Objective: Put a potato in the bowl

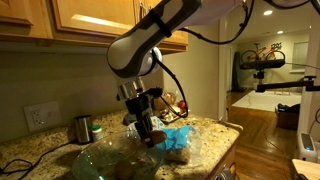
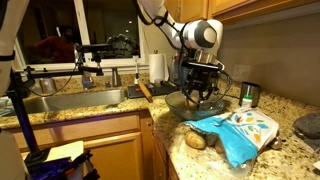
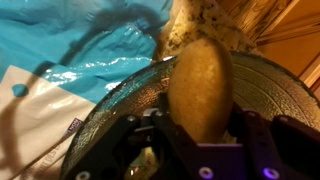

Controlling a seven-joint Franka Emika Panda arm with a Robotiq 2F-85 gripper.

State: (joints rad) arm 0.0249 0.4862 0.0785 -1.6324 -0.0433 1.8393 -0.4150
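**Spotter:** What is nearest your wrist camera?

**Operator:** My gripper [image 3: 203, 128]. Its fingers [image 3: 160, 130] are clamped on the potato [image 3: 200, 80], which lies roughly level between them. Just under it is the bowl [image 3: 100, 115], with the glass rim curving round to the left and right.

**Spotter:** Are you over the opening, then?

**Operator:** I judge so. In an exterior view the gripper [image 2: 200, 97] hangs just above the bowl [image 2: 180, 108], inside the rim line. I can't tell how high the potato sits above the floor of the bowl.

**Spotter:** So how do you finish the move cleanly?

**Operator:** It's glass, so I wouldn't drop the potato from up here. I'd go straight down until it is low in the bowl, then part the fingers slowly and lift straight out, staying off the rim.

**Spotter:** Is anything beyond the bowl worth minding?

**Operator:** The blue bag [image 3: 80, 50] lies on the counter [image 2: 280, 150] just past the rim, to my left in the wrist view, so I'd avoid any sideways drift. A loose potato [image 2: 197, 139] sits beside that bag [image 2: 235, 135]. Farther back, the metal cup [image 2: 248, 95] stands well apart from my path.
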